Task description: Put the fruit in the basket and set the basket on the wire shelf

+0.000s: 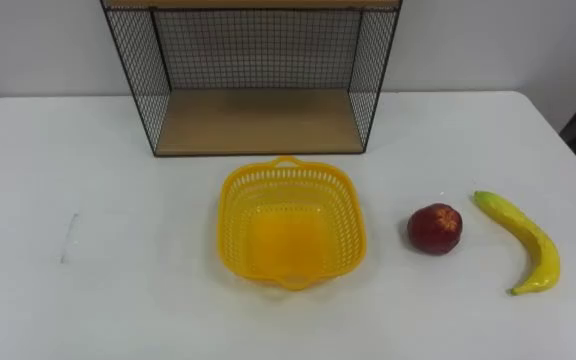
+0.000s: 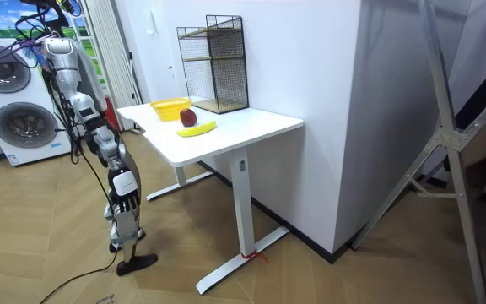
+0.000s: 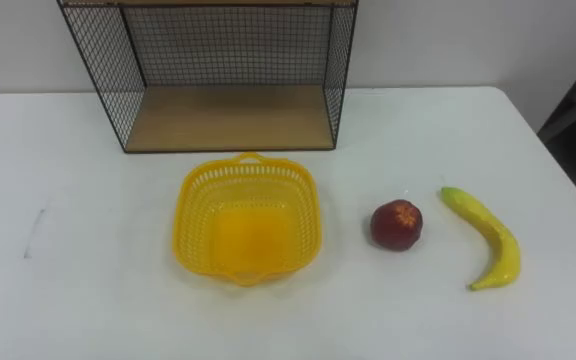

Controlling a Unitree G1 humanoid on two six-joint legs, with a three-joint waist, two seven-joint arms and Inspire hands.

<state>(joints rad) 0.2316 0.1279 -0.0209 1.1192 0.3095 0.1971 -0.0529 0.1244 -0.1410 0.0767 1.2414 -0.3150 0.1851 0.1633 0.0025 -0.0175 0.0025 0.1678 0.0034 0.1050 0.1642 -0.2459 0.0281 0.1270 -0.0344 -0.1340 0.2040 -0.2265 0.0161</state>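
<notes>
Bare table point(image 1: 88, 300) left of basket point(image 1: 222, 215), gap between basket and apple point(image 1: 435, 228), wire shelf point(image 1: 258, 48) open-fronted — mesh sides behind basket

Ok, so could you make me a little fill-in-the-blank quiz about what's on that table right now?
1. The yellow basket on the white table holds ____ fruit.
2. The red apple lies between the basket and the ____.
3. The wire shelf stands ____ the basket, by the wall.
Missing words: no; banana; behind.
</notes>
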